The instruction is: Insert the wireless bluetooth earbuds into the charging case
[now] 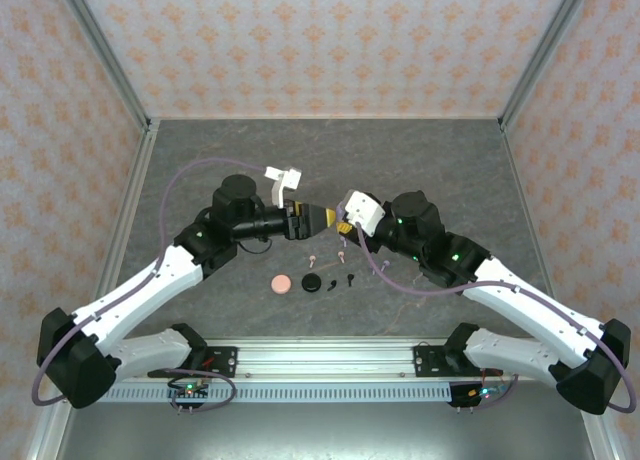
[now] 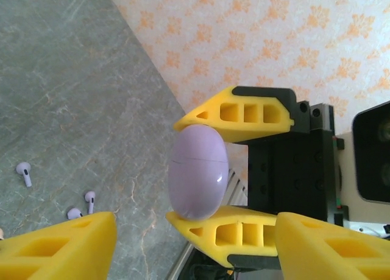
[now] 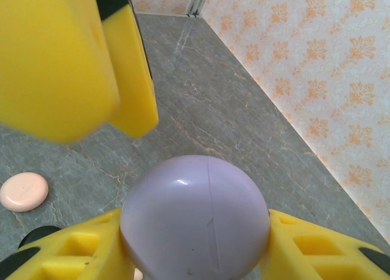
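Above the counter (image 2: 73,97), the right gripper (image 1: 345,224) clamps the closed lavender charging case (image 2: 198,176) between both fingers. The left gripper (image 1: 322,218) faces it, fingers spread wide and holding nothing. Three lavender earbuds (image 2: 90,199) lie loose on the counter below, near a pink case (image 3: 23,190).

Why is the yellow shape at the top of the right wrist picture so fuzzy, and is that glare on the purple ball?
Right wrist view: the left gripper's fingers sit too close to the lens, hence blurred; the lavender case shows a small white glint. Left wrist view: case sharp, same glint.
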### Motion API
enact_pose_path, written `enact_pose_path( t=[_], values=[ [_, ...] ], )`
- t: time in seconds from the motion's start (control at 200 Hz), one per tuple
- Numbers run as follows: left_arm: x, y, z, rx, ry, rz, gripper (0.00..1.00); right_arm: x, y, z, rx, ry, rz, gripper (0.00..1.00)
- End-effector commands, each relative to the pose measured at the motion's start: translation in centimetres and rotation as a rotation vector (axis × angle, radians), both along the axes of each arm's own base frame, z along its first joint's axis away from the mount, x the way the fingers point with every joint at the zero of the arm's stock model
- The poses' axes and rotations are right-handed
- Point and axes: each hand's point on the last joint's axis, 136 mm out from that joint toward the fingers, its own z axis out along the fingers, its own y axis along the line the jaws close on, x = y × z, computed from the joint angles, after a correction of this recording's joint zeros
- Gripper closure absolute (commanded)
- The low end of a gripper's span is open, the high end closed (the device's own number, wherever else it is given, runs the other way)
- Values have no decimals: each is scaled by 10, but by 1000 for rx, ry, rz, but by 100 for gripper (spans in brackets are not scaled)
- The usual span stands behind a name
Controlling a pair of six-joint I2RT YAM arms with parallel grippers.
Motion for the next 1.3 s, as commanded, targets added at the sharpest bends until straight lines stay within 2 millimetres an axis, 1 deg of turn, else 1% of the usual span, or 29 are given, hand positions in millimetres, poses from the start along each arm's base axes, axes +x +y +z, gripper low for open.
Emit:
enact_pose_path(
  t=[0.0, 0.22, 0.48, 0.671, 0.801, 0.896, 0.951, 1.066, 1.206, 1.296],
  values=[
    [3, -10, 14, -2, -56, -17, 34, 0, 2, 8, 14, -31, 6, 51],
    [3, -23, 11, 17, -54, -48, 46, 1, 3, 6, 10, -26, 4, 51],
    [3, -33, 3, 45, -42, -77, 54, 0, 6, 4, 12, -17, 19, 51],
    [2, -36, -2, 61, -41, -89, 63, -1, 6, 3, 12, -14, 24, 51],
    [2, -38, -4, 66, -43, -97, 71, -3, 8, 2, 10, -5, 37, 50],
    [2, -38, -5, 71, -51, -97, 76, -5, 7, 1, 1, 13, 40, 48],
    [2, -37, -4, 72, -62, -90, 78, -6, 6, 0, -4, 32, 39, 45],
    [7, -31, -3, 79, -83, -41, 81, -9, 3, -2, -3, 79, 22, 36],
    [13, -21, -1, 75, -126, 34, 85, -11, -5, -6, 13, 134, -22, 22],
    [15, -15, 3, 53, -166, 70, 88, -12, -13, -5, 65, 174, -56, 12]
  ],
)
